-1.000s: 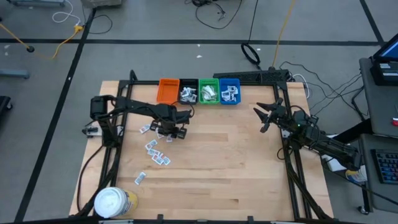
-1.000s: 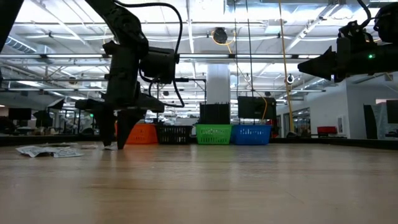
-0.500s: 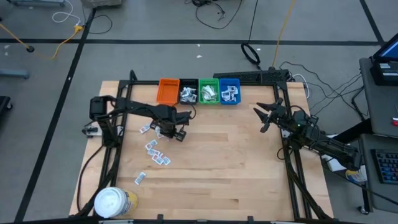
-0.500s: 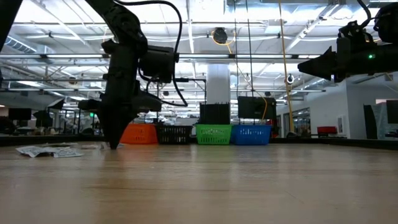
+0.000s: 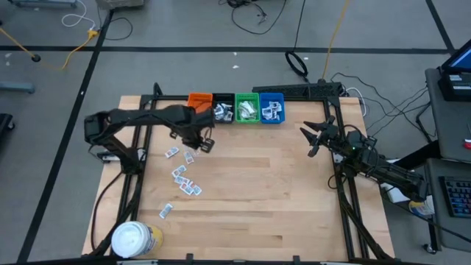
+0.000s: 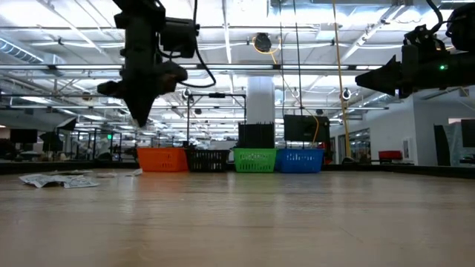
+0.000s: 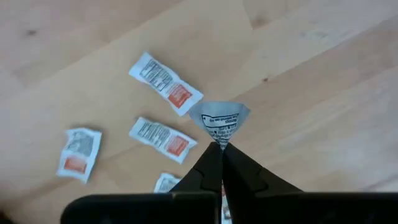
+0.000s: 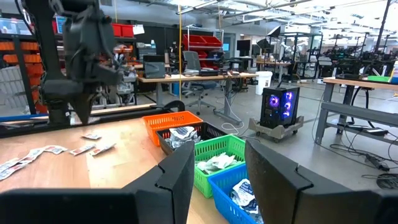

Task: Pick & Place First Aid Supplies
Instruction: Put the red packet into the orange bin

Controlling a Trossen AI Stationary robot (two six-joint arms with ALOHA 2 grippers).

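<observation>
Left gripper (image 5: 205, 143) is raised off the table (image 5: 280, 191), fingers pinched tight on one white packet (image 7: 219, 121) with dark print, held by its corner and hanging clear of the wood; in the low view the same gripper (image 6: 139, 115) sits high above the tabletop, just in front of the orange bin (image 6: 165, 159). Seen from above, it is just in front of the orange bin (image 5: 197, 103) and the black bin (image 5: 222, 110). The other loose packets (image 5: 184, 177) lie scattered on the table in front of the orange bin, running toward the white-lidded tub (image 5: 135, 240) at the near left corner; three of them with orange-red patches (image 7: 165, 84) show on the wood below the held packet in the left wrist view. The black bin, green bin (image 5: 246, 108) and blue bin (image 5: 271, 108) in the row beside the orange bin each hold packets already; the orange bin's content cannot be made out. Right gripper (image 5: 315, 137) hangs in the air well to the right of the blue bin, near the table's right edge, fingers partly open and empty, with its own fingers (image 8: 180, 180) framing the bin row in the right wrist view.
</observation>
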